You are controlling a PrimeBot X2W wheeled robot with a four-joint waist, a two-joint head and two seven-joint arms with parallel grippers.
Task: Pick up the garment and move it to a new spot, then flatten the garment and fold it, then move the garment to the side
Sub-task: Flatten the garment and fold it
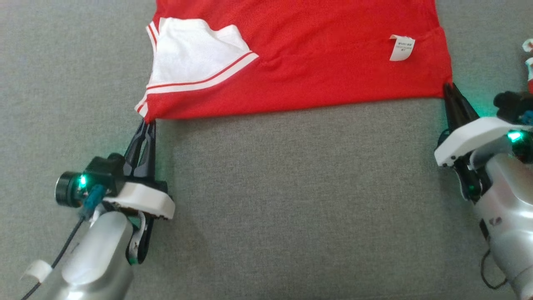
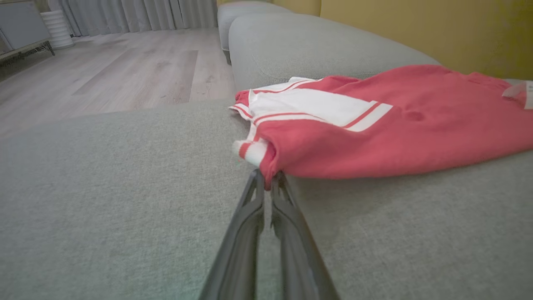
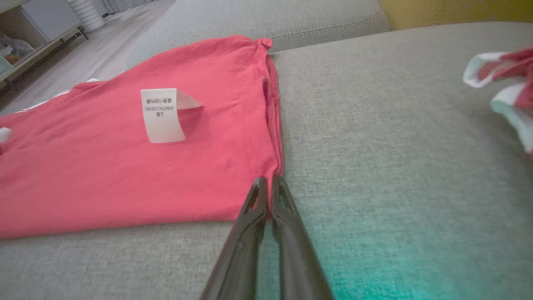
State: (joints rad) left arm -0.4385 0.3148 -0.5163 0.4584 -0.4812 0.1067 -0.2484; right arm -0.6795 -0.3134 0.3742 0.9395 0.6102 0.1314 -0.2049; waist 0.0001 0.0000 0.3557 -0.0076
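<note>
The garment (image 1: 316,71) is a red shirt with a white, red-striped sleeve, spread on the grey cushion at the top of the head view. A white care label (image 1: 402,47) lies on it. My left gripper (image 1: 149,121) is shut on the garment's near left corner (image 2: 266,168), beside the white neckline trim. My right gripper (image 1: 448,88) is shut on the near right corner (image 3: 272,175), where the folded edge meets the bottom hem. The near folded edge runs fairly straight between the two grippers. The garment's far part is cut off by the top of the head view.
The grey sofa cushion (image 1: 291,200) stretches broad and bare in front of the garment. A small red and white cloth item (image 3: 506,89) lies on the cushion to the right. Wooden floor (image 2: 104,71) lies beyond the cushion's left edge, and a yellow wall (image 2: 416,29) stands behind.
</note>
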